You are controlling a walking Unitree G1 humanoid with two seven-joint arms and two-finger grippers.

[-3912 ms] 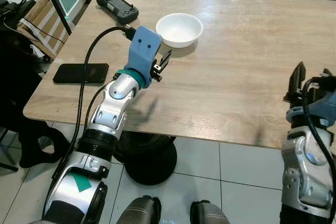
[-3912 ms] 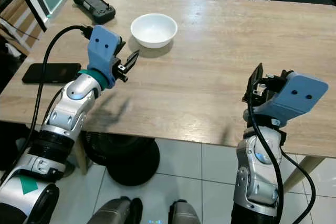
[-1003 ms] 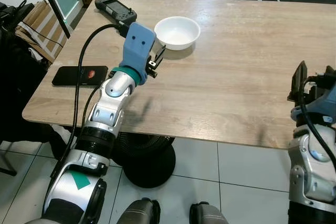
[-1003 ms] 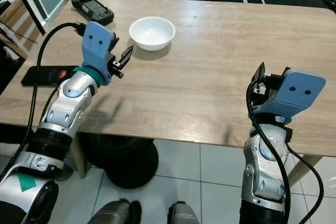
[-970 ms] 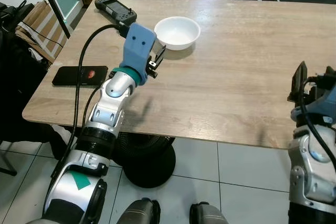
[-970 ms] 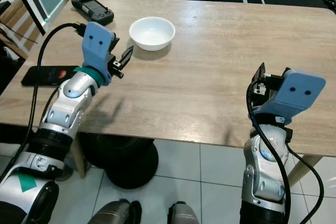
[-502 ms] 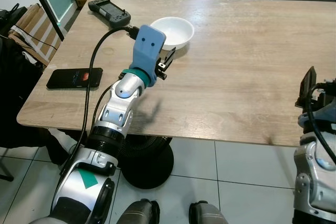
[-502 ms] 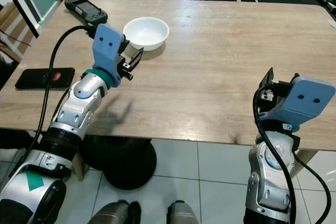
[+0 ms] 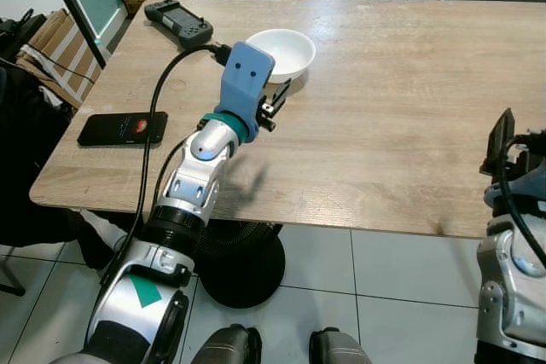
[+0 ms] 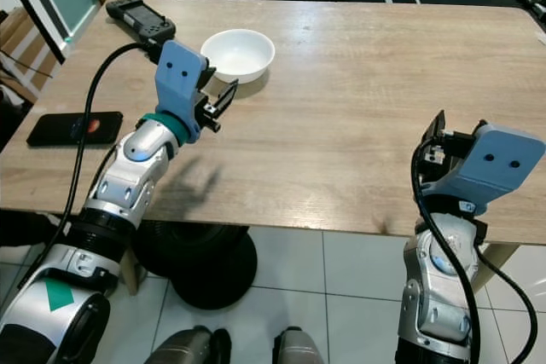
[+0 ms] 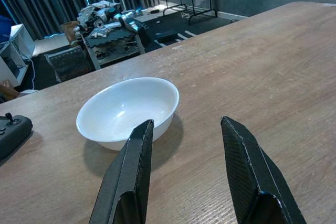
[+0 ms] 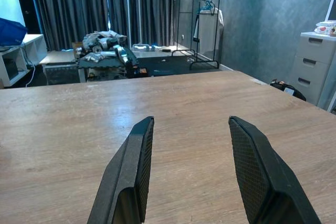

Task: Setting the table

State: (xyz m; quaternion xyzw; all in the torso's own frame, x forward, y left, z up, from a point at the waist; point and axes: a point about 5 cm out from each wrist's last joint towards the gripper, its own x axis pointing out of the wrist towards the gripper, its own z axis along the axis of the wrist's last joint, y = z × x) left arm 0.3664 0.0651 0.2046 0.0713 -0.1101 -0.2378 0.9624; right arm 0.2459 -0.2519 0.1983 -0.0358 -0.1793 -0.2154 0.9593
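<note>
Left arm: raised from the near left edge of the wooden table [image 9: 409, 108], forearm angled up and forward over the tabletop. Left gripper [image 9: 278, 96] hovered above the wood just short of the white bowl [image 9: 280, 51], fingers parted with nothing between them, tips aimed at the bowl's near rim.

White bowl: stood upright, mouth up, on the far left part of the table; round, so no long axis. Not touched by the fingers [image 11: 128, 174].

Right arm: held low at the near right edge of the table. Right gripper [image 12: 191, 177] pointed across the bare wood, fingers spread, holding nothing.

Other items: black phone [image 9: 123, 128] near the left edge; black handheld controller [image 9: 178, 23] at the far left corner.
</note>
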